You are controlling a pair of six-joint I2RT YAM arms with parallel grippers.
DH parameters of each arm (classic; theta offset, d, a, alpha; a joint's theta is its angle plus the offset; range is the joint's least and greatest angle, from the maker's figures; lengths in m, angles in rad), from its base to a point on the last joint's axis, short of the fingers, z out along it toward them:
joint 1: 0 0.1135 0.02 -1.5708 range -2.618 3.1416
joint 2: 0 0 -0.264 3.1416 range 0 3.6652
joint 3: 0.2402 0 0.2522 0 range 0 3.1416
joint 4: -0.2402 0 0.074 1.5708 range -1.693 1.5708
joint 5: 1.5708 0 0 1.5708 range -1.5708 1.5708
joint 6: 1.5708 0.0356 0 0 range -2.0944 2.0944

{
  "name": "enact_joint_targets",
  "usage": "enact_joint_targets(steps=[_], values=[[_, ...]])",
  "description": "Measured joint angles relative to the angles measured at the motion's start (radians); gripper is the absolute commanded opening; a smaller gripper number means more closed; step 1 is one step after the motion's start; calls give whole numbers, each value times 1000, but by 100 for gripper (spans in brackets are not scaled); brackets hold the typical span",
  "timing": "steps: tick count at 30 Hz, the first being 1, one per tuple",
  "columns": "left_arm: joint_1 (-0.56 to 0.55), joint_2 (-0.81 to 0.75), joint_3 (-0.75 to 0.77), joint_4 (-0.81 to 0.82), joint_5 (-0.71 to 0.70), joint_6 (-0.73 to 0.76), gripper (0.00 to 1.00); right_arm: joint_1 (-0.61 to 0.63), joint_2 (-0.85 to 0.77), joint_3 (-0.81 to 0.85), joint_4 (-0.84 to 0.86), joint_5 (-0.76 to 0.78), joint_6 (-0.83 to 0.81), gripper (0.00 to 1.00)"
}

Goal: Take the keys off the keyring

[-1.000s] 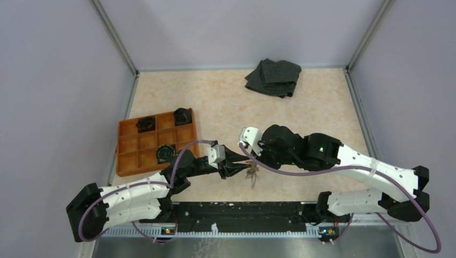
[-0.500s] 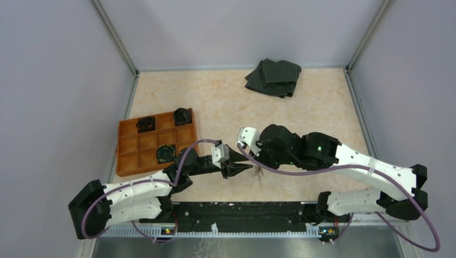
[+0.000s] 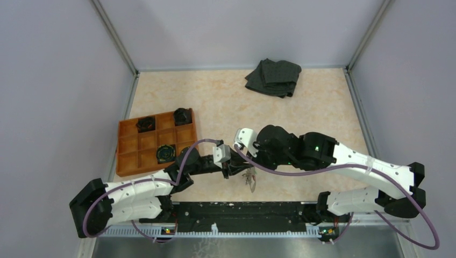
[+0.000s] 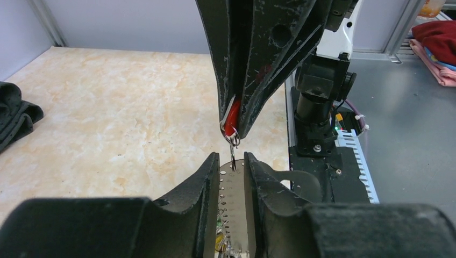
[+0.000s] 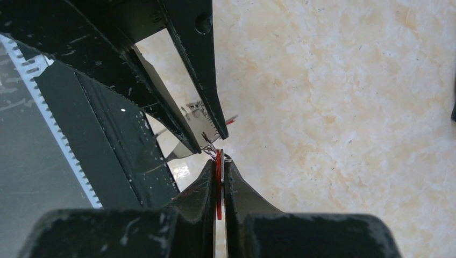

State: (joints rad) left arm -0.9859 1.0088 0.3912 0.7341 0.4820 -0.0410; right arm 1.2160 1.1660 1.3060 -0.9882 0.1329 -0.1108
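Between the right jaws a red-headed metal key (image 5: pixel 218 178) is gripped, the left jaws are still closing on a flat silvery key (image 4: pixel 232 203); either could be tugged loose.

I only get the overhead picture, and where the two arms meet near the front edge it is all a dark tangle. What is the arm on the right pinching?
Observer: Its own camera shows the right pincer shut on a red-headed key, with the red plastic squeezed between its fingers.
Operator: And the other arm?
Observer: The left pincer is still closing on a flat silvery key dotted with small holes.
Operator: Are the two keys joined?
Observer: A small silvery ring hangs from the red head, just above the left pincer's tips. I cannot tell what it links to.
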Motion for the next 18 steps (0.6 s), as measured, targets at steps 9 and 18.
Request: enact_joint_targets(steps=[9, 18], values=[[-1, 15, 0, 7, 4, 9, 0, 11, 8, 6, -2, 0, 7, 0], [-3, 2, 0, 2, -22, 13, 0, 14, 10, 5, -9, 62, 34, 0]])
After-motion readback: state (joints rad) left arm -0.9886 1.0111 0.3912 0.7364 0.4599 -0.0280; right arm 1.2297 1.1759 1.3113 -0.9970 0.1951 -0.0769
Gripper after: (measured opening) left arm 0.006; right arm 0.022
